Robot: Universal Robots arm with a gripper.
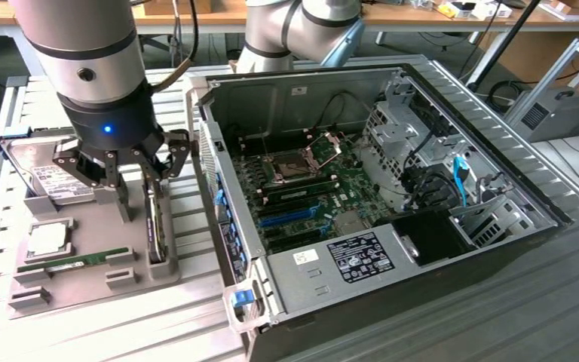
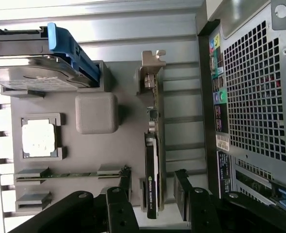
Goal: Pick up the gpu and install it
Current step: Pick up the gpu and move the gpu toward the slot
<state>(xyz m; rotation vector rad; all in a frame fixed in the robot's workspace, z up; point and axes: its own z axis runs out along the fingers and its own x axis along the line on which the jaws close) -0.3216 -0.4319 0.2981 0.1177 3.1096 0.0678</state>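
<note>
Gpu [image 2: 153, 145]: upright in tray [image 2: 126, 145], unlifted; gripper [image 2: 153, 187] fingers spread either side; computer case [image 1: 269, 98] install pending.

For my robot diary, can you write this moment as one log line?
gripper: open | position: fingers either side of gpu | gpu: on edge in grey holder, not lifted | computer case: open
</note>
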